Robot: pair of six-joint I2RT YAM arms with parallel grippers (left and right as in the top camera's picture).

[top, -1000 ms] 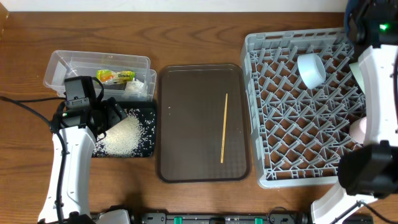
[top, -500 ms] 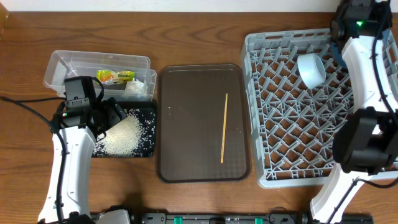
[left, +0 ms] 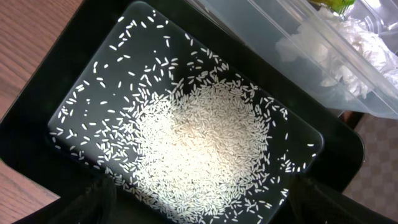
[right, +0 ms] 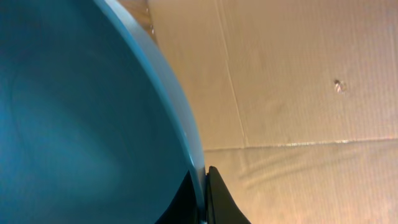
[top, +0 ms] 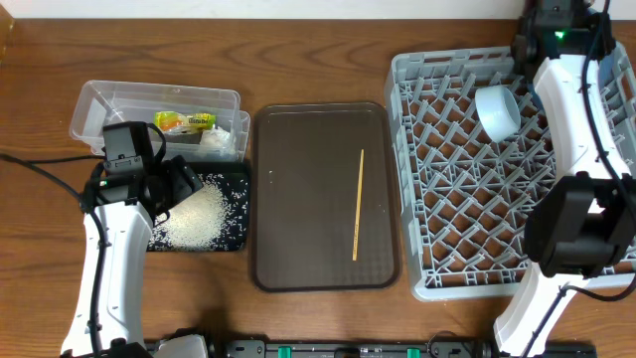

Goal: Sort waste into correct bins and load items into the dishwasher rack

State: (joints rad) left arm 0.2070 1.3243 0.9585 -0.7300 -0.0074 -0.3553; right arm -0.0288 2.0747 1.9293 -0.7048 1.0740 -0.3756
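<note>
Gripping the rim of the dark blue plate [right: 81,124] with right fingers [right: 219,200] by the far edge of the dishwasher rack [top: 467,229]; hovering with left fingers [left: 339,202] spread over rice [left: 199,143] in the black tray [left: 339,158]; wrapper [top: 186,121] and tissue [top: 214,140] in the clear tub [top: 139,97], wooden stick [top: 358,204] on the brown tray [top: 298,199]

Black tray [left: 339,158] runs diagonally from 11 to 4 o'clock. White rice [left: 199,149] is heaped at its centre, with loose grains thinning out toward 10 o'clock. Clear tub [left: 267,25] sits at 1 o'clock, just beside the tray's far edge, with crumpled tissue [left: 348,50] inside. Wooden table [left: 31,43] shows at 9 o'clock. Left gripper [left: 208,208]: dark, blurred fingers [left: 339,199] at 7 and 5 o'clock, spread wide.
</note>
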